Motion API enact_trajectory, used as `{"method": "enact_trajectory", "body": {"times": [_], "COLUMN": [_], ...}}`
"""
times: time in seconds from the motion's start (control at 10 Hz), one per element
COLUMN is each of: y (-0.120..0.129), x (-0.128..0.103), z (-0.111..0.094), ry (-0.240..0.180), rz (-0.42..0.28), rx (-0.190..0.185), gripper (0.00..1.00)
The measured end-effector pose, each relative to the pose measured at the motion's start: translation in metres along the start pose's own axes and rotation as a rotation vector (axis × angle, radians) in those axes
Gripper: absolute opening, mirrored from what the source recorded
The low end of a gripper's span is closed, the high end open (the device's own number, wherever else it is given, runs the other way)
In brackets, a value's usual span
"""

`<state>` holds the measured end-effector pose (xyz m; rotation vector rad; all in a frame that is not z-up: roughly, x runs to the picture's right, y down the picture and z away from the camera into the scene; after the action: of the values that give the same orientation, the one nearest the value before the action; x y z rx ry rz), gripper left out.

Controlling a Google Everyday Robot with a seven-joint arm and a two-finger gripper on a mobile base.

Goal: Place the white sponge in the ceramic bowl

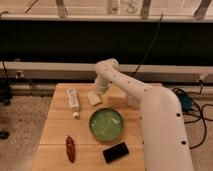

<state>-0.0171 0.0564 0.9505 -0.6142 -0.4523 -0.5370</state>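
Note:
The white sponge [94,98] is a small cream block lying on the wooden table [55,135], just behind the left rim of the ceramic bowl. The green ceramic bowl [106,124] stands at the middle of the table and nothing lies in it. My gripper [102,90] hangs from the white arm [150,100], which reaches in from the right. The gripper is right at the sponge's far right corner. I cannot tell whether it touches the sponge.
A white tube with a printed label [73,99] lies left of the sponge. A red chili-shaped object [70,148] lies at the front left. A black phone [115,152] lies in front of the bowl. A dark wall with cables stands behind the table.

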Motion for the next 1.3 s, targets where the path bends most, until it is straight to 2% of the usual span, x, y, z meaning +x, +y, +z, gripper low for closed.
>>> {"method": "enact_trajectory", "body": {"times": [0.3,0.6,1.0,1.3], "y": [0.001,-0.003,-0.016,-0.028], "x": [0.010,0.019,0.019,0.016], "z": [0.005,0.003,0.000,0.006], "ry": [-0.031,-0.040,-0.038,-0.035], "rz": [0.013,0.015,-0.013,-0.043], "rx": [-0.025,-0.036,-0.051,-0.070], "gripper": [0.80,0.80,0.80,0.80]}}
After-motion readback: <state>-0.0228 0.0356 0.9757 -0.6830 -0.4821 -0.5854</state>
